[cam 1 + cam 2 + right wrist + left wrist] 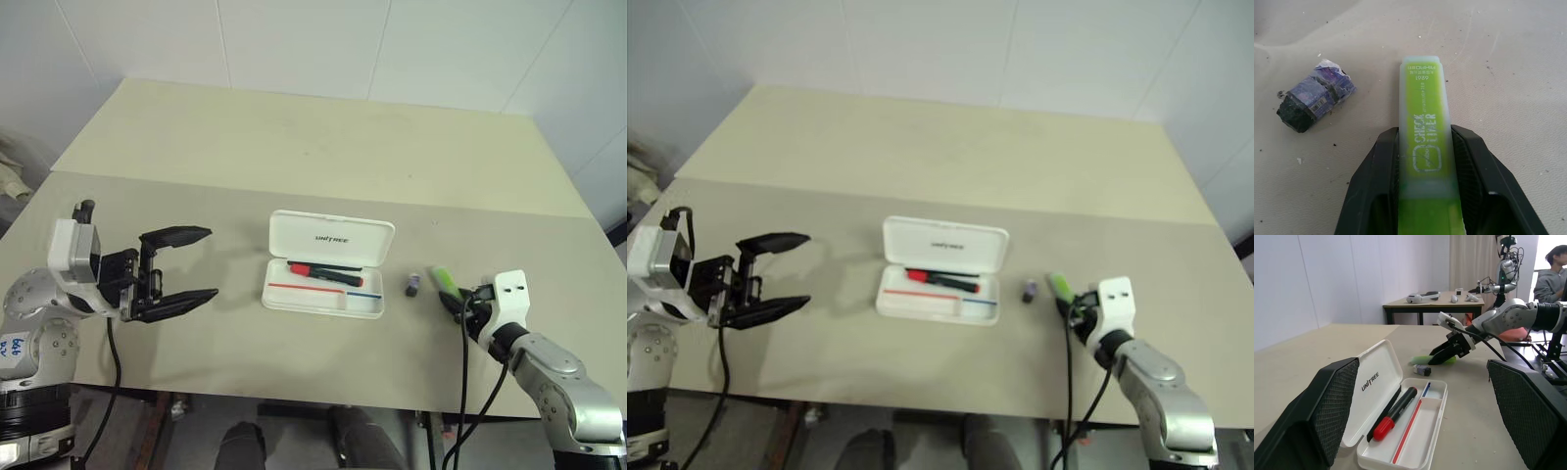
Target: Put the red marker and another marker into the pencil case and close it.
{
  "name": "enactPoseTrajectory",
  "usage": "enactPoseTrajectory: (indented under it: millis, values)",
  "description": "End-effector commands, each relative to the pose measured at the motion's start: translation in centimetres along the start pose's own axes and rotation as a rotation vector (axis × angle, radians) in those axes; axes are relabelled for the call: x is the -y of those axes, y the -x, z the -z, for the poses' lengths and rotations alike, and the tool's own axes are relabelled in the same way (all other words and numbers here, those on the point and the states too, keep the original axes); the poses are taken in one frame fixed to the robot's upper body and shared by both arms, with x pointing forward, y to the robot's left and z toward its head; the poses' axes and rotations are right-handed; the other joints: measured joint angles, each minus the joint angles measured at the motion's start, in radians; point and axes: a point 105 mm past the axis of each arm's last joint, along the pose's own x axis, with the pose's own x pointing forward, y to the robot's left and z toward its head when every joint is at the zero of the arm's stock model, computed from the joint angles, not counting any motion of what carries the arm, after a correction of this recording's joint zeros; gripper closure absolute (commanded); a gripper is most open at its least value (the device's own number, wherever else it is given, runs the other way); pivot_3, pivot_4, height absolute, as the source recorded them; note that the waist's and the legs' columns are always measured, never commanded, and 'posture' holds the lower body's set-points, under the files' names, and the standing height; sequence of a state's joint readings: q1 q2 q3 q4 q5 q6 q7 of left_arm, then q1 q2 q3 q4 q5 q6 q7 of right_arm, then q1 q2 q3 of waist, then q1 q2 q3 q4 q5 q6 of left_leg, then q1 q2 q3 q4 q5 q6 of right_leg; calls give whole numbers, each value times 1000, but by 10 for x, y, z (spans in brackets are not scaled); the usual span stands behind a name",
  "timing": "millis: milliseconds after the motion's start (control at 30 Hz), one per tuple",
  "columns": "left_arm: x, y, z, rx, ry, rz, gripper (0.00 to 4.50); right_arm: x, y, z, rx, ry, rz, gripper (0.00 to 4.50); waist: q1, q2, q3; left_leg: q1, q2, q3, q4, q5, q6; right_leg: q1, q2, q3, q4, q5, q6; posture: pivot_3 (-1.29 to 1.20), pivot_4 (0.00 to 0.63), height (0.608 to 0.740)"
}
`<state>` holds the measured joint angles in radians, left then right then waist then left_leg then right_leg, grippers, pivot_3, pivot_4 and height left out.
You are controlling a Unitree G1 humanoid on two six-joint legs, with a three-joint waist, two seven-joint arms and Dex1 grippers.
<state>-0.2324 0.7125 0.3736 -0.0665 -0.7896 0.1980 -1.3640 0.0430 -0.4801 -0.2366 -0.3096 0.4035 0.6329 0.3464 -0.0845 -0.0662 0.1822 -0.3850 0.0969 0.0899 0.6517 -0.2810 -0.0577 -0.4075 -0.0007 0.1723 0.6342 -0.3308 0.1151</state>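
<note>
The white pencil case (330, 235) lies open at the middle of the table, lid raised at the back. The red marker (323, 269) rests inside its tray. To the right lies the lime-green highlighter (1423, 122), flat on the table, and my right gripper (1425, 133) is shut on its near end, one finger pressed against each side. My left gripper (211, 262) hovers left of the case, open and holding nothing, its tips pointing toward the case.
A small dark purple scrap (413, 284) lies between the case and the highlighter. In the left wrist view a second table (1435, 303) with gear and a seated person (1552, 276) show beyond the table's far side.
</note>
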Motion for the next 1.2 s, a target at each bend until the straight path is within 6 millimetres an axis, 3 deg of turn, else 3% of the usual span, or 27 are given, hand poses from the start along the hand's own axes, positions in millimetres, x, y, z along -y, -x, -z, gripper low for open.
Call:
enactPoseTrajectory:
  millis: [33,167,267,367,500,633,700,833,1067,1200]
  values:
    - [0,0,-8,31,-21,8,0,25,6,-17,14,71,76,3378,0,2,1,0,0,0,0,0,0,0,-1,0,0,0,0,0,150,740]
    - [-1,1,-7,32,-16,7,0,16,9,-62,129,160,-8,3378,-1,7,4,-1,-4,1,-3,1,3,-2,-4,0,-1,1,2,0,150,740]
    - [-3,5,-6,30,-10,3,0,-11,17,-98,229,214,-158,3378,-9,11,7,-1,-3,1,-5,1,3,-3,-3,0,-2,4,9,0,150,740]
    - [-5,10,-4,23,-1,-7,0,-37,25,-113,245,265,-313,3378,-12,13,8,-2,-1,0,-6,1,2,-4,-1,-1,-2,6,12,0,150,740]
    - [-8,20,0,11,14,-28,0,-66,37,-115,178,332,-485,3378,-10,15,9,-3,1,-1,-6,0,2,-4,0,-3,-3,5,13,0,150,740]
    - [-15,37,7,-42,5,-69,0,-99,49,-95,25,414,-688,3378,-5,15,9,-4,1,0,-6,-1,2,-4,0,-3,-5,5,12,0,150,740]
    - [-19,44,8,-50,-9,-84,0,-106,49,-94,24,424,-723,3378,-5,15,9,-4,1,0,-6,-1,2,-5,0,-3,-5,4,10,0,150,740]
    - [-21,48,9,-54,-15,-88,0,-116,45,-96,25,487,-776,3378,-4,15,9,-4,1,1,-5,-1,2,-5,-1,-3,-5,3,8,0,150,740]
    - [-18,44,7,-2,1,-85,0,-164,11,-100,133,602,-925,3378,-9,16,10,-4,2,1,-5,-1,2,-6,0,-3,-4,2,7,0,150,740]
    - [-13,49,9,-26,12,-95,0,-194,6,-102,174,641,-1018,3378,-10,16,10,-6,2,2,-5,-1,2,-10,1,-3,1,4,10,0,150,740]
